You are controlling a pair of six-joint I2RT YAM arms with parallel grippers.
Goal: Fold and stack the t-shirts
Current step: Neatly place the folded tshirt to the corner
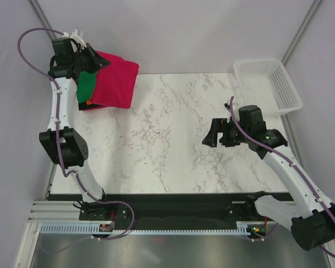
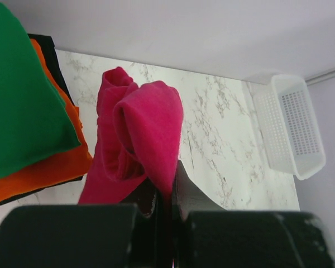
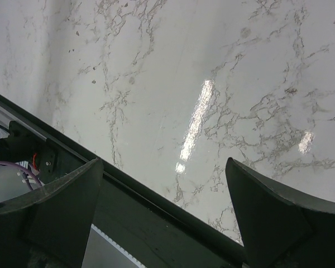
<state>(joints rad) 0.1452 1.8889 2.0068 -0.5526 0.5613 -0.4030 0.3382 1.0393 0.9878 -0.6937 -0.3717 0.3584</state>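
Observation:
The crimson-pink t-shirt (image 1: pixel 116 81) hangs folded at the table's far left corner, pinched by my left gripper (image 1: pixel 94 60). In the left wrist view the jaws of the left gripper (image 2: pixel 166 192) are shut on a bunched fold of the crimson-pink t-shirt (image 2: pixel 148 125). Beside and partly under it lies a stack: a green t-shirt (image 2: pixel 22 89) on top, an orange one (image 2: pixel 44 170) below, and a black edge (image 2: pixel 51 56) at the bottom. My right gripper (image 1: pixel 212 137) hovers open over the marble at mid right, and in its wrist view the right gripper (image 3: pixel 164 167) holds nothing.
A white lattice basket (image 1: pixel 282 84) stands at the far right corner and also shows as the basket (image 2: pixel 293 125) in the left wrist view. The marble table (image 1: pixel 167 145) spreads between the arms. A dark rail (image 3: pixel 156 223) runs along the near edge.

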